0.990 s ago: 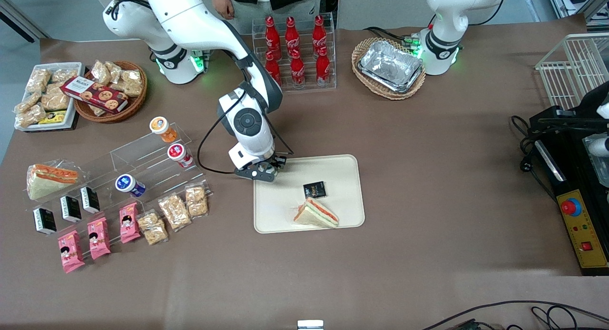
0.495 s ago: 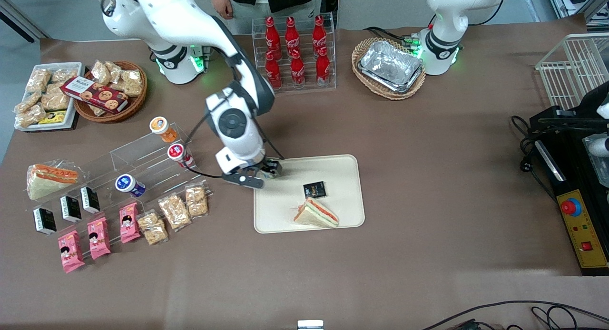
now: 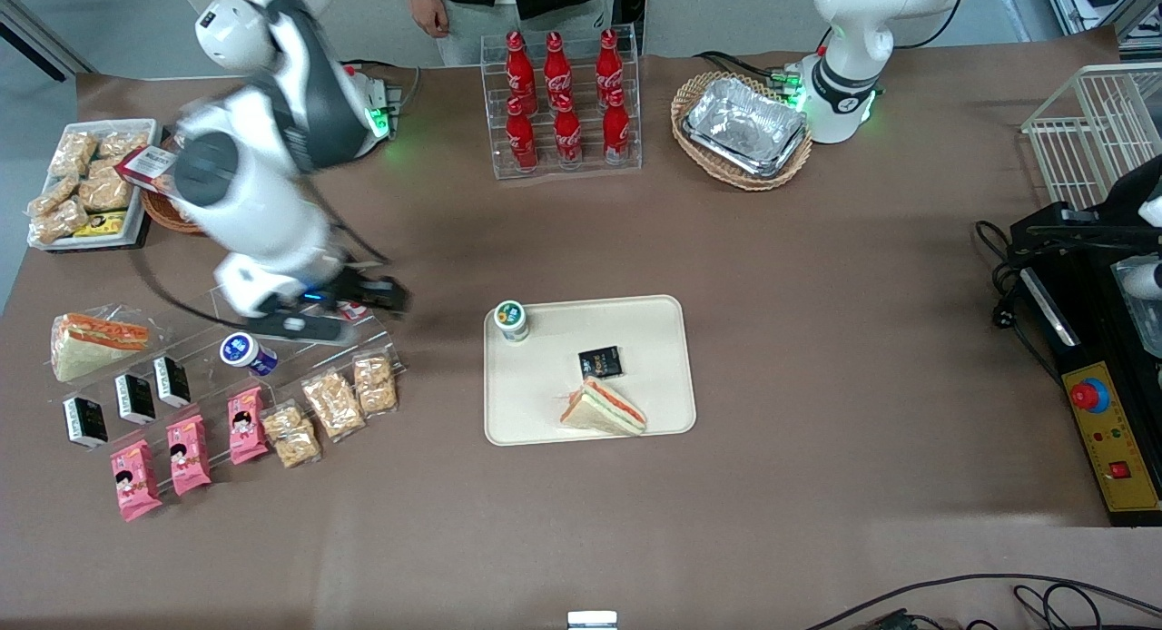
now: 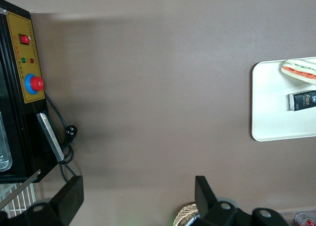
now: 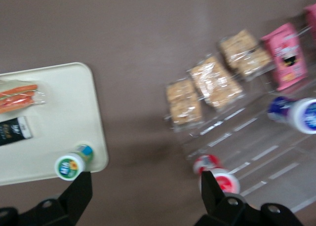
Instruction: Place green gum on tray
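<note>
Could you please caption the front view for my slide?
Green gum stands upright on the tray; the gripper, empty, hangs over the acrylic rack.

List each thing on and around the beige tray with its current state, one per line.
Green-lidded white gum bottle: upright on a tray corner, released.
Cream-beige rectangular tray: flat on the table, loaded.
Wrapped triangular sandwich: lying on the tray.
Small black packet: flat on the tray.
Right arm's hand: open, empty, over the clear acrylic rack.

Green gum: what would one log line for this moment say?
green gum: upright on tray corner | gripper: open, over acrylic rack | task: done
</note>
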